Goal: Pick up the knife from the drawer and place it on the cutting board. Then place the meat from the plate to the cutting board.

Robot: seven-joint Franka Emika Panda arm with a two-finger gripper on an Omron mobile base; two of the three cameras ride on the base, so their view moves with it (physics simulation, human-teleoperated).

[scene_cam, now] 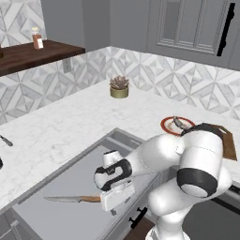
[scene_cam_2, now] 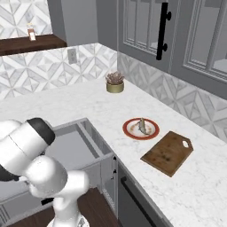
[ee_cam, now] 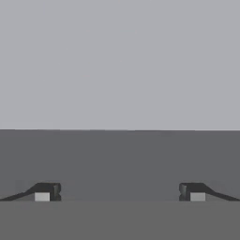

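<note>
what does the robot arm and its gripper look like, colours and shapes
The arm is glossy white, built of rounded, bulbous segments with dark, near-black bands at the joints. The wrist section is white with a black band. The gripper has a boxy white body; in the hand view its two fingertips are small dark tips with pale grey pads. No cables or markings show.

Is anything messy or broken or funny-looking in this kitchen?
Nothing stands out. The orange-handled knife lies flat in the open grey drawer, the greyish-brown meat sits on the red-rimmed plate, and the dark wooden cutting board lies flat beside it.
</note>
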